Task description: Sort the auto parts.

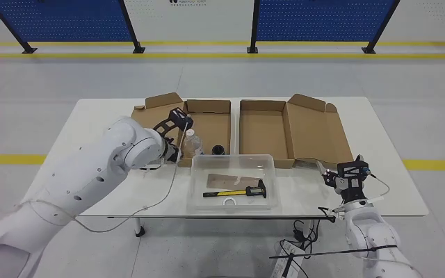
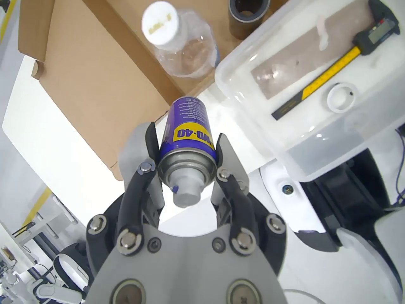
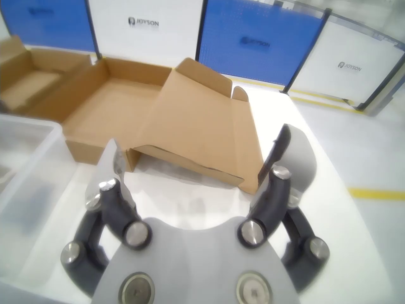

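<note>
My left gripper (image 2: 186, 147) is shut on a blue and yellow spray can (image 2: 189, 128), held above the table at the near edge of the left cardboard box (image 1: 208, 125). Inside that box stand a clear plastic bottle (image 2: 177, 39) with a white cap and a dark cylindrical sleeve (image 2: 248, 4). The clear plastic bin (image 1: 233, 182) holds a black and yellow caliper (image 1: 236, 192), a white ring (image 2: 341, 98) and a brown sheet (image 1: 226, 180). My right gripper (image 3: 197, 156) hovers open over the table's right front corner, with nothing between its fingers.
The right cardboard box (image 1: 268, 132) lies open with its lid (image 1: 320, 132) folded out to the right. White table (image 1: 90, 139) surface is free to the left of the boxes and along the right edge. Blue and white barrier panels stand beyond the table.
</note>
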`<state>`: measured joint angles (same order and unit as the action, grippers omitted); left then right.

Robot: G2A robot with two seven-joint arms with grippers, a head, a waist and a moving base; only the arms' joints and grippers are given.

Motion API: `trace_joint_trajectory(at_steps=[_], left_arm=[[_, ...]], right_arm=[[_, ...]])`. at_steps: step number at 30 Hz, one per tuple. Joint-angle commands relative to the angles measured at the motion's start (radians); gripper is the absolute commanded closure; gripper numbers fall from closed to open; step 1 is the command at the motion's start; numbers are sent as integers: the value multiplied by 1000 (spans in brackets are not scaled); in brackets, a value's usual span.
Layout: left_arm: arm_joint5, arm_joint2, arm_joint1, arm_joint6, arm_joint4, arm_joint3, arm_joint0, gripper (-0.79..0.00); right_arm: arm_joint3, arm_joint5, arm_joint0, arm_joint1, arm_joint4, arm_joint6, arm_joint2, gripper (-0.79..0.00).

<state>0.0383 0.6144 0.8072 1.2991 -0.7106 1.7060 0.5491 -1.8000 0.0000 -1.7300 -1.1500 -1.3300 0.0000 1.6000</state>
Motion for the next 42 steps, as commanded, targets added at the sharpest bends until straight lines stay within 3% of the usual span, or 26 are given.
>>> trace_joint_trajectory(at_steps=[1,15,42], left_arm=[[20,-15,11,4,-40,-12,-10,0],[41,-66,96,-72,-39,-163,-56,0],[-24,-114,220,-54,2,-380,-100,0]], right_arm=[[0,0,0,0,0,0,0,-785],[0,0,0,0,0,0,0,-785],[0,0,0,0,0,0,0,-785]])
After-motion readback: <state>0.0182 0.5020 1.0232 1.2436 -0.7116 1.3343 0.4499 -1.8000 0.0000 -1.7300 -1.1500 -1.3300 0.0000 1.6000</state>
